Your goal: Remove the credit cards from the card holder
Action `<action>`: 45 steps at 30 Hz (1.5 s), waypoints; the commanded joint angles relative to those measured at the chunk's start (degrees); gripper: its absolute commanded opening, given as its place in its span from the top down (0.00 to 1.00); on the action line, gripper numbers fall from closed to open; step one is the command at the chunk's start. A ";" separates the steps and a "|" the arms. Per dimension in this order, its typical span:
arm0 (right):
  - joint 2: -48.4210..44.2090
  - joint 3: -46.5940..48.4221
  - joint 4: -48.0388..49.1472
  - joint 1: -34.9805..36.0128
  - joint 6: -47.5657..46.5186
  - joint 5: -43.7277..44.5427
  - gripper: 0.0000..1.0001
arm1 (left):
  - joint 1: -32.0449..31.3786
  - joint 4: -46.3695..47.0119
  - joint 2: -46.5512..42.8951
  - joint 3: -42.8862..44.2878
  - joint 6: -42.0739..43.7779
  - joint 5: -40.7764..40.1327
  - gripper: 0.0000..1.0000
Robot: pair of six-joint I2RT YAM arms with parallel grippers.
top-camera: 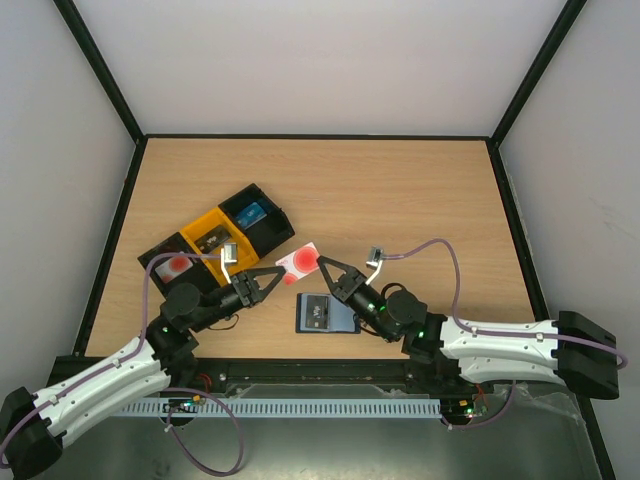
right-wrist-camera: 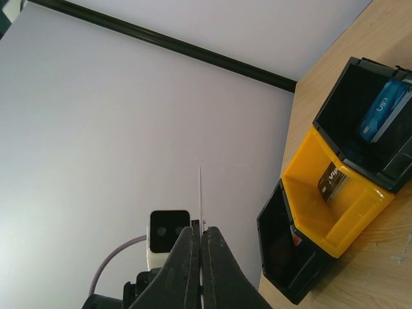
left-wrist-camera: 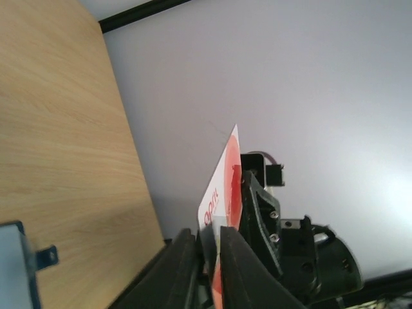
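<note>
Showing edge-on, white card (right-wrist-camera: 200, 187), seemingly in right gripper (right-wrist-camera: 200, 229).

The wooden table (top-camera: 400, 200) carries a row of three trays (top-camera: 192, 226): black, yellow, black. Nearer its front edge lies the card holder (top-camera: 325, 313), seemingly flat.

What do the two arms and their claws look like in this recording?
The left arm and right arm have white link shells, black joints and small green lights. The left claw and right claw are black and taper to narrow tips. A mauve cable loops along each arm.
</note>
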 commanded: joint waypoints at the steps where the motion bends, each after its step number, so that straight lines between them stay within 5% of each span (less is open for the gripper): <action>1: 0.48 0.54 2.59 0.09 1.59 -0.19 0.98 | 0.28 2.29 -0.21 -0.62 0.21 0.19 0.93; 8: -1.69 -2.18 2.10 0.09 2.30 0.60 0.96 | 0.28 -0.39 -0.36 -0.06 1.31 -0.03 0.97; 20: -8.29 -3.41 -12.81 0.09 -1.20 -1.16 0.33 | 6.00 -19.05 0.44 9.34 9.12 5.11 0.97; 29: -17.32 -6.81 -20.21 0.09 -3.07 0.60 0.01 | 20.59 -37.40 6.91 19.81 17.49 16.49 0.97; 45: -29.93 -8.63 -32.85 0.02 -5.83 5.78 0.02 | 47.09 -64.56 17.49 34.24 35.70 26.94 0.97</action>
